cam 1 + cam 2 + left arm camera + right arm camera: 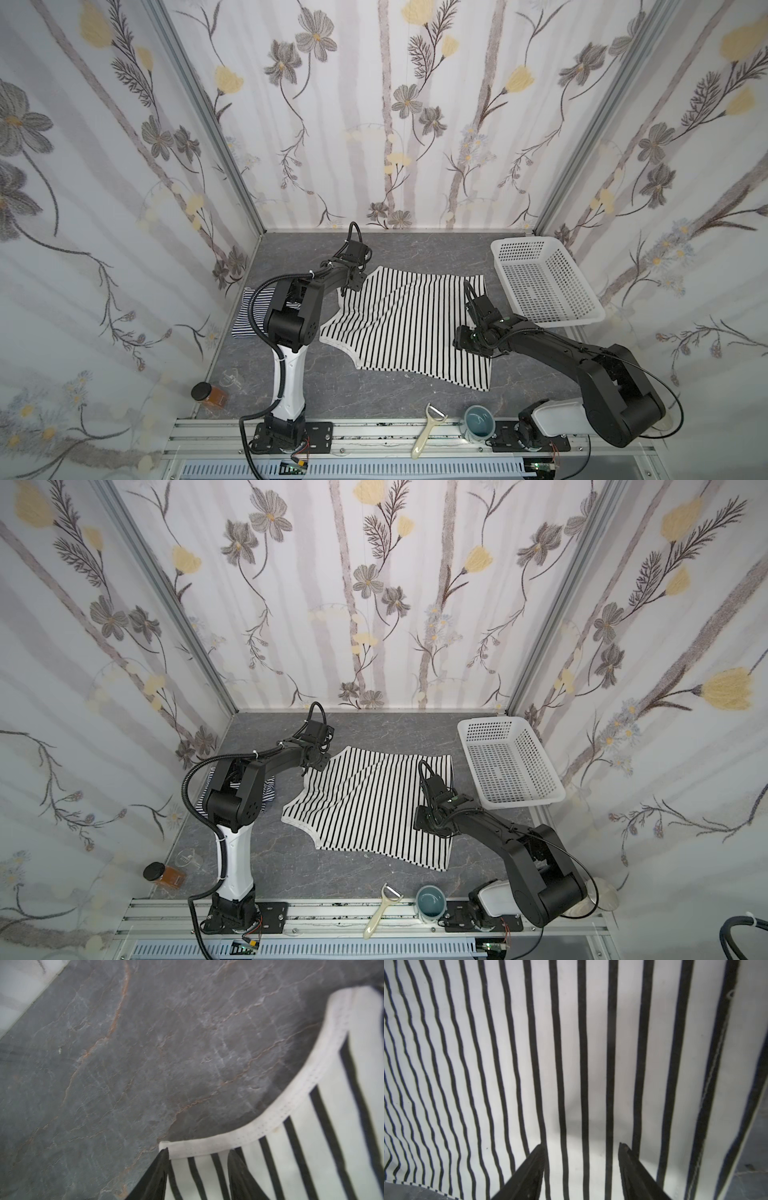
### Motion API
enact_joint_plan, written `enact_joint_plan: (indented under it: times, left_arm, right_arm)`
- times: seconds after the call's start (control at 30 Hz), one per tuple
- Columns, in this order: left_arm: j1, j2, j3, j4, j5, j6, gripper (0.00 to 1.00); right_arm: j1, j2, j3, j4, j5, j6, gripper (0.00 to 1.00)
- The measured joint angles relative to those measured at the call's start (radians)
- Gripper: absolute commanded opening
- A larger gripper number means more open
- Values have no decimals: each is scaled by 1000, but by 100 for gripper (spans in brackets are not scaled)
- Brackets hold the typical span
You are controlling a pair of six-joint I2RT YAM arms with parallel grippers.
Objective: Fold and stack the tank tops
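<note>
Tank tops: both are lying on the grey table [374,407]; the white top with black stripes [399,332] is lying spread out at centre frame, and the navy fine-striped top [245,322] is sitting compact at centre left, partly hidden by the left arm.
Long axis of spread top: running left to right across both top views, with the white-trimmed armhole end at left, the hem at right, and the stripes crossing it.
Left gripper [199,1157]: poising over the trimmed corner at the garment's upper left; the fingers are standing apart and clasping nothing, and contact with the cloth cannot be told.
Right gripper [581,1147]: hanging just inside the hem about midway along the garment's right edge; the fingers are parted and nothing is held.
Nearer arm: each is serving its own end.
Cloth: lying mostly flat, with one diagonal crease.
</note>
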Motion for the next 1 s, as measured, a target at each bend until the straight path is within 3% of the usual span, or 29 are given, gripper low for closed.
enact_joint_plan:
  times: [0.63, 0.83, 1.0]
  left_arm:
    - [130, -19, -64, 86, -17, 33, 48]
    - [129, -116, -105, 34, 21, 33, 49]
    - [76, -240, -154, 39, 80, 26, 51]
  right_arm:
    - [2, 2, -46, 69, 23, 1, 58]
    - [2, -40, -35, 42, 13, -8, 60]
    - [0, -51, 34, 24, 11, -11, 60]
